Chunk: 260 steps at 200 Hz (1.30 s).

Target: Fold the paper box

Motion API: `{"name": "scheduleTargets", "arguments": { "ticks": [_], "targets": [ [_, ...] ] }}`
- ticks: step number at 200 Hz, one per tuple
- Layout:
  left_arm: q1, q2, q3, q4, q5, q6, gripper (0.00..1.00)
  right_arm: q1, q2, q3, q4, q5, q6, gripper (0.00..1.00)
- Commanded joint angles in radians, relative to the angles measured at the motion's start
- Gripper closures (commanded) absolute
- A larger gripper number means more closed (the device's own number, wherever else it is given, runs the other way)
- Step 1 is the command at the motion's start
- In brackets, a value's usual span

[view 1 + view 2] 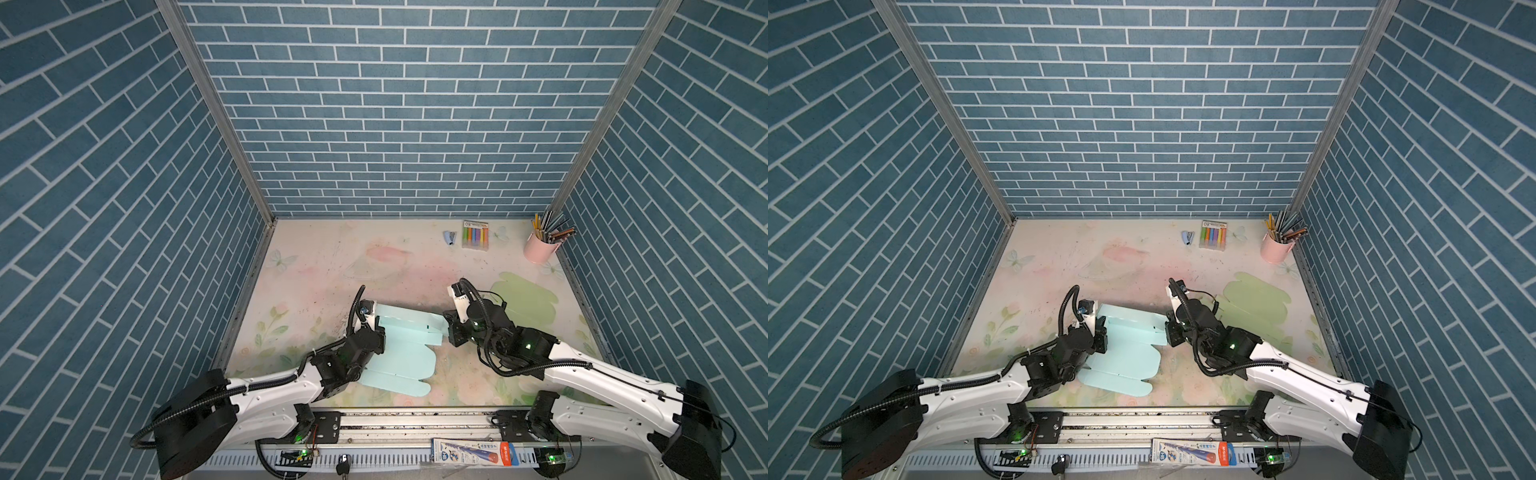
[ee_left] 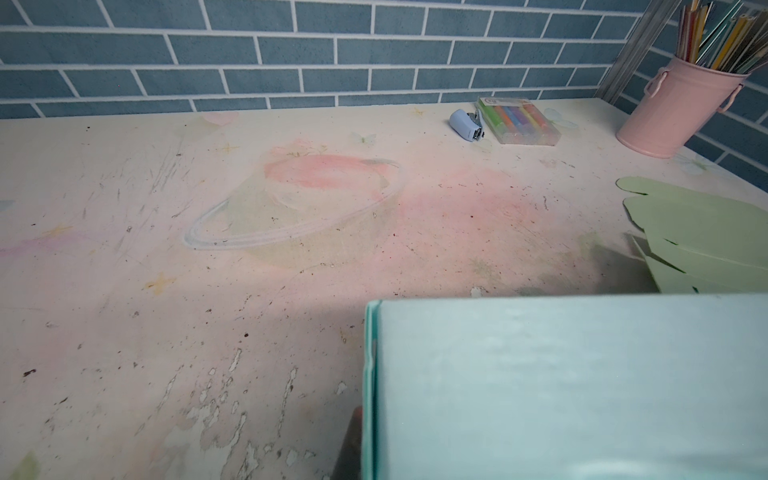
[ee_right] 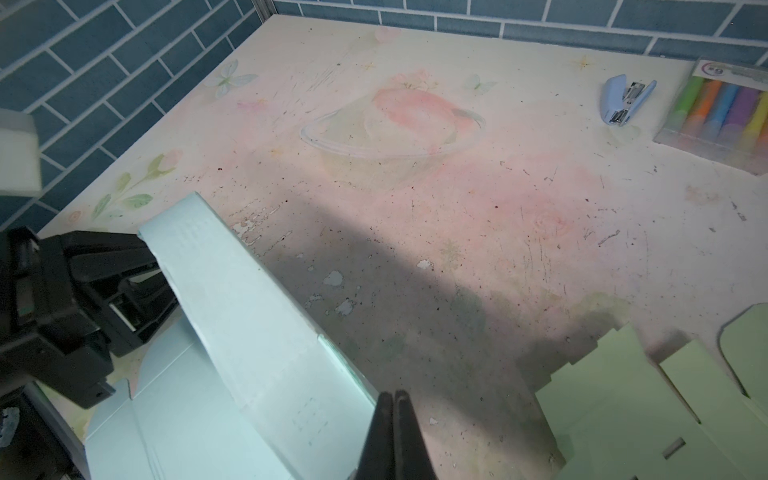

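The box (image 1: 409, 353) is pale blue card. It lies on the table (image 1: 316, 266) at front centre, between my two arms. Its base and rounded front flaps lie flat. One long panel (image 1: 405, 318) along the far edge stands raised and tilted, running from my left arm to my right.

My left pincer (image 1: 380, 332) is nearly closed and pinches the left end of the panel. In the left wrist view the panel (image 2: 561, 386) fills the near corner. One dark finger (image 2: 351, 440) shows against its outer face, and the other finger is hidden behind the card.

My right pincer (image 3: 392, 409) is pressed together, with no card visible between the fingers. Its tips sit at the right end of the panel (image 3: 249, 316), just beside the card's edge. I cannot tell whether they touch it.

A green sheet (image 1: 528, 301) lies flat to the right of the box, partly under my right arm.

Near the back edge of the table, a little right of centre, a stapler (image 1: 449, 237) lies just beside a marker pack (image 1: 475, 235). A pink cup (image 1: 539, 249) of pencils (image 1: 550, 226) stands upright in the corner. All are well apart from the box.
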Motion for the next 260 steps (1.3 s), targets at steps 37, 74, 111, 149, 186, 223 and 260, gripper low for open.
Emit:
{"name": "scheduleTargets", "arguments": {
  "ticks": [37,74,111,149,186,223,260],
  "targets": [
    [0.008,-0.026,-0.005,-0.022,-0.018,-0.023,1.00,-0.001,0.019,-0.002,-0.007,-0.022,0.023,1.00],
    [0.015,-0.023,-0.009,-0.029,-0.033,-0.018,1.00,0.017,-0.107,-0.040,0.041,0.014,-0.001,1.00],
    [0.018,-0.035,-0.021,-0.036,-0.052,-0.014,1.00,0.046,-0.141,-0.045,0.077,-0.005,-0.031,1.00],
    [0.024,-0.024,-0.017,-0.043,-0.055,-0.016,1.00,0.098,0.021,0.034,0.020,0.003,-0.017,1.00],
    [0.028,-0.023,-0.013,-0.036,-0.048,-0.012,1.00,0.099,0.090,0.056,-0.008,0.046,-0.008,1.00],
    [0.029,-0.036,-0.011,-0.032,-0.037,0.002,1.00,0.099,0.181,0.081,0.019,0.033,-0.012,1.00],
    [0.031,-0.036,-0.008,-0.027,-0.023,0.001,1.00,0.099,0.258,0.131,0.072,-0.020,-0.043,1.00]
  ]
}}
